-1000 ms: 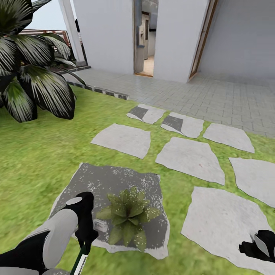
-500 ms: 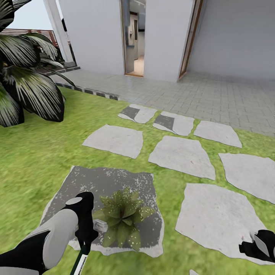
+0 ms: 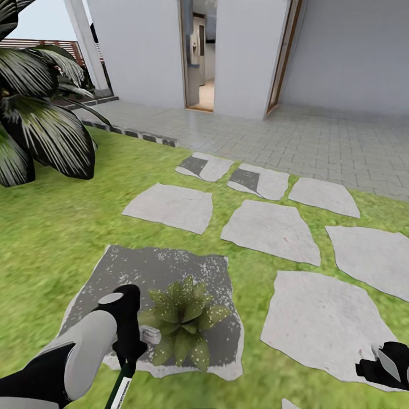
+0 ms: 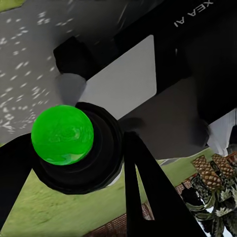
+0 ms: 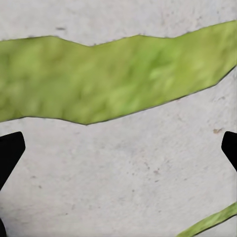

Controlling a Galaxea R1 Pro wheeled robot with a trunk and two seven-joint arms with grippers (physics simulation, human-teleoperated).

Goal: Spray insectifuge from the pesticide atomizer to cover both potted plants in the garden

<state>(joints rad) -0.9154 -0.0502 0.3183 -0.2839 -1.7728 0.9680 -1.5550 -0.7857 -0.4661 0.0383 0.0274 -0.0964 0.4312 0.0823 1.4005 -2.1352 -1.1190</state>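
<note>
One potted plant, a low rosette of speckled green leaves, stands on a dark, white-flecked stone slab in the garden lawn. A small grey piece shows at its left side. Just left of the plant, my left gripper is shut on the pesticide atomizer, whose dark-green body and white label hang below the fingers. The left wrist view looks at the atomizer's round green end between black fingers. My right gripper hangs open over a pale slab, its fingertips far apart.
Pale stone slabs cross the grass toward a grey paved terrace and a white house with an open doorway. A large dark-leaved bush stands at the left. Palm trunks and a brown fence show in the left wrist view.
The whole head view has shifted left, so the camera has moved; most of that shift came early. Both arms keep their places in the view, the atomizer still held.
</note>
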